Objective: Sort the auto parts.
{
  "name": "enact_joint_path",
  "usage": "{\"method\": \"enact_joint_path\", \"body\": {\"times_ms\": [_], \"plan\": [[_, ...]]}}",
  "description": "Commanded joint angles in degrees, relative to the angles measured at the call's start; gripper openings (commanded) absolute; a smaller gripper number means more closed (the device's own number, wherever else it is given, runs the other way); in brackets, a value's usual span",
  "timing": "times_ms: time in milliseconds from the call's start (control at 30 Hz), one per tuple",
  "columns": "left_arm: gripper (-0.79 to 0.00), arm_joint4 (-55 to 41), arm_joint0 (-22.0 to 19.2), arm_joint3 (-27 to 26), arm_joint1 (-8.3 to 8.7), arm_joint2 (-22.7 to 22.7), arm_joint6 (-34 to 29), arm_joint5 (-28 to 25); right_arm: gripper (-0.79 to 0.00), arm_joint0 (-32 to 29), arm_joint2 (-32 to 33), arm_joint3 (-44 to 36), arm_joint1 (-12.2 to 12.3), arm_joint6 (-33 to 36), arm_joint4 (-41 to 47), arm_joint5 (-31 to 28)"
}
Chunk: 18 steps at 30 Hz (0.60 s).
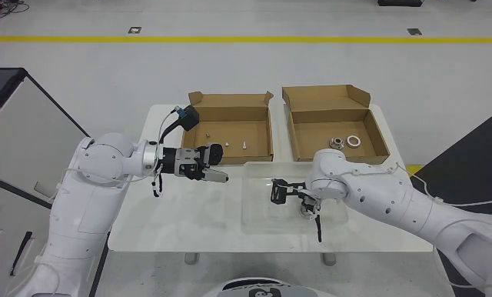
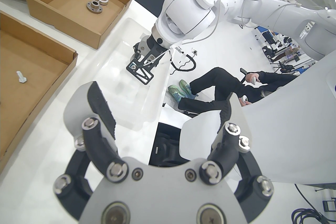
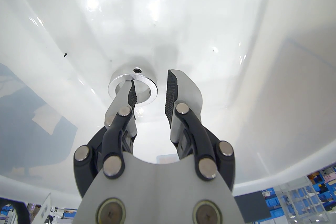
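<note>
Right gripper [image 3: 151, 79], jaws parted, straddles the wall of a metal collar [image 3: 126, 76] lying flat in the white tray [image 3: 183, 12]: one finger in the bore, one outside. Rigid, smooth, probably slippery and dense; a wall pinch suits it. Beyond, the right-hand box [image 1: 315, 139] holds similar round parts.

Left arm [image 1: 108, 162], right arm [image 1: 384, 193]: glossy white shells, rounded joints, thin cables. Left gripper [image 2: 162, 96], right gripper [image 3: 151, 80]: grey plates, silver screws, black linkages, ribbed black pads [image 3: 172, 93]
</note>
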Motion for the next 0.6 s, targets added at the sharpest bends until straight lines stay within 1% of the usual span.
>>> {"method": "enact_joint_path", "body": {"times_ms": [0, 467, 567], "plan": [[0.0, 0.0, 0.0, 0.0, 0.0, 0.0, 0.0, 0.0, -0.499, -0.2, 0.3, 0.0, 0.0, -0.6, -0.2, 0.0], [0.0, 0.0, 0.0, 0.0, 0.0, 0.0, 0.0, 0.0, -0.499, -1.9, 1.7, 0.3, -0.2, -0.7, -1.3, 0.1], [0.0, 0.0, 0.0, 0.0, 0.0, 0.0, 0.0, 0.0, -0.517, -2.2, 1.7, 0.6, -0.5, -0.6, -1.4, -0.1]]}}
